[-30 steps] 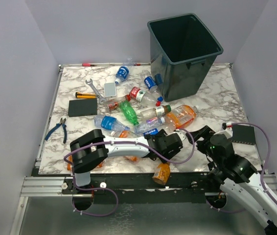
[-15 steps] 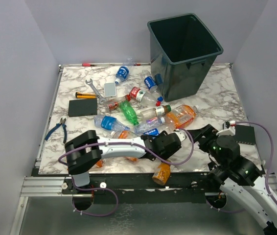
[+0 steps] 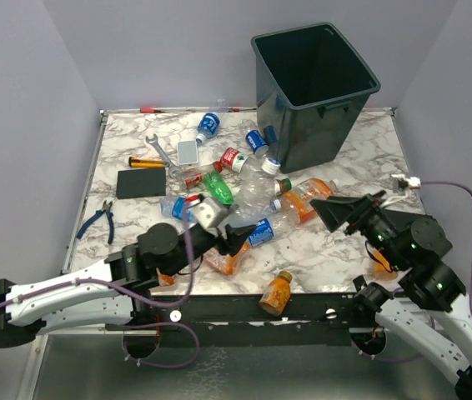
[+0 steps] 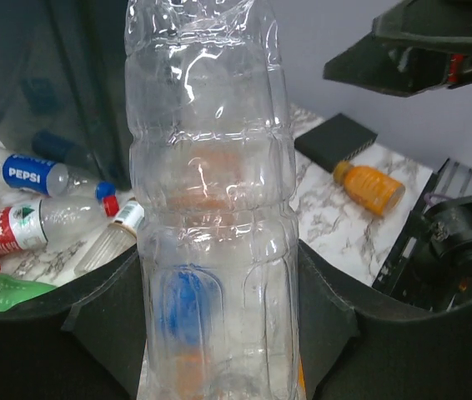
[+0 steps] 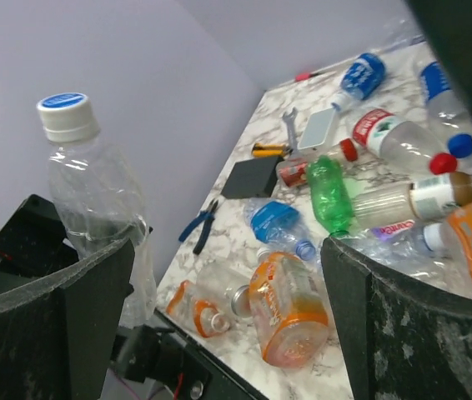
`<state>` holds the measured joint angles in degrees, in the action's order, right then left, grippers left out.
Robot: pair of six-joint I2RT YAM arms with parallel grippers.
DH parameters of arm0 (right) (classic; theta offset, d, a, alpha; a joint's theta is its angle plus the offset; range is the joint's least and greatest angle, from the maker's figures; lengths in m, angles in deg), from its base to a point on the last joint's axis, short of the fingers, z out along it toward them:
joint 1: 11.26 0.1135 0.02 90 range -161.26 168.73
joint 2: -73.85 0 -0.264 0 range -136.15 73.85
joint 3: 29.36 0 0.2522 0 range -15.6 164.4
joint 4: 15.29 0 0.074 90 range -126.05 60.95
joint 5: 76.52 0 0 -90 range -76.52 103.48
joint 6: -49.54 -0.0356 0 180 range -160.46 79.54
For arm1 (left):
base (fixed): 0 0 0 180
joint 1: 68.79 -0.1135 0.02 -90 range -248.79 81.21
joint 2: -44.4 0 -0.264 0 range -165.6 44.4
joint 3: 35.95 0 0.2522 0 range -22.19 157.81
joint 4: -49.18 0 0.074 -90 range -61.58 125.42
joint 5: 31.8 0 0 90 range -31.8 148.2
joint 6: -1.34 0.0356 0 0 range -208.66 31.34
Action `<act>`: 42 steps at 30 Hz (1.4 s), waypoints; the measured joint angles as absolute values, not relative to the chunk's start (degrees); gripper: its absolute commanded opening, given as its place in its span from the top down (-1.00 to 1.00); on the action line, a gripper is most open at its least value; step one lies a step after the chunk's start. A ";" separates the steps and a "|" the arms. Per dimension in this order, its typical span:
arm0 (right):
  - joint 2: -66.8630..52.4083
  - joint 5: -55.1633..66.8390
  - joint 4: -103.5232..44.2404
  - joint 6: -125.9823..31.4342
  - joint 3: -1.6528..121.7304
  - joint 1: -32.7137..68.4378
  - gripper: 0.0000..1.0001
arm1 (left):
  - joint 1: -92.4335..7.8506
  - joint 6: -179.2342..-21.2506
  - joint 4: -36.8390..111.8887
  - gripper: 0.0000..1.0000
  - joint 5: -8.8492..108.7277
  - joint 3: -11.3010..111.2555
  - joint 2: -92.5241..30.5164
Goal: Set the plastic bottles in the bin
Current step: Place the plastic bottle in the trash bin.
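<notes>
Bottle pile (image 3: 244, 187) clogs the middle for me — bare surface (image 3: 369, 162) on the right, open up to the bin (image 3: 303, 125).

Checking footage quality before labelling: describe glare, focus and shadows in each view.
Top external: even soft light, faint shadows on the marble table, all sharp. Left wrist: bright glare streaks on the clear ribbed plastic bottle; the dark grey-green bin behind is soft. Right wrist: the right gripper's black fingers crowd both lower corners, dark.
</notes>
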<state>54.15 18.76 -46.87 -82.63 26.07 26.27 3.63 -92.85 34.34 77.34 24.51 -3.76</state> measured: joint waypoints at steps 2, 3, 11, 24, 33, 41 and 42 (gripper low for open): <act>48.34 14.10 -43.74 -80.56 28.20 26.27 -0.88 | 3.28 -92.48 37.79 0.32 77.25 18.80 3.04; 45.78 12.09 -42.11 -79.79 28.44 26.27 -0.86 | 3.06 -92.54 39.26 0.33 77.25 15.70 6.47; 33.36 -0.11 -29.76 -78.96 27.08 26.30 -0.79 | 2.93 -95.67 40.37 0.39 77.18 3.06 21.57; 15.29 8.55 -18.04 -70.79 42.84 43.28 -0.81 | 2.93 -96.48 38.08 0.42 77.77 6.15 21.79; 12.58 12.55 -14.30 -70.41 42.16 43.28 -0.69 | 2.93 -96.10 37.55 0.42 77.77 5.77 21.22; 8.23 11.72 -15.64 -71.59 44.02 43.28 -0.17 | 2.93 -95.60 37.40 0.42 77.42 5.75 19.21; 8.14 11.63 -15.88 -71.92 44.04 43.28 -0.10 | 2.93 -95.49 37.44 0.42 77.42 5.75 19.32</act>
